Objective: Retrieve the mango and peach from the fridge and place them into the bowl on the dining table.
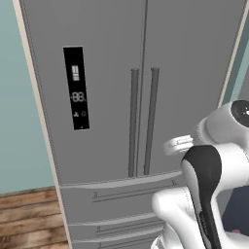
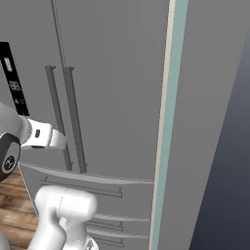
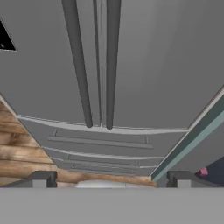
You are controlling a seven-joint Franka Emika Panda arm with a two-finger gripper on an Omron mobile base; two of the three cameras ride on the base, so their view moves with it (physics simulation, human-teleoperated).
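The fridge [image 1: 107, 73] is a tall grey French-door unit, and both its doors are closed. Two vertical bar handles [image 1: 142, 121] meet at the centre seam, and a black display panel [image 1: 76, 87] sits on the left door. Closed drawers [image 1: 112, 199] lie below the doors. In the hand view my gripper [image 3: 111, 180] is open and holds nothing. It faces the fridge [image 3: 153, 65] a short way off, above the handles' [image 3: 94, 65] lower ends. The fridge [image 2: 112, 73] also fills the right base view. The mango, peach, bowl and dining table are out of view.
A teal wall [image 1: 19, 121] with cream trim stands left of the fridge, above a wooden floor [image 1: 29, 219]. A tall grey panel [image 2: 210, 97] rises right of the fridge, past a teal strip [image 2: 171, 97]. My white arm [image 1: 209, 194] crosses the lower right.
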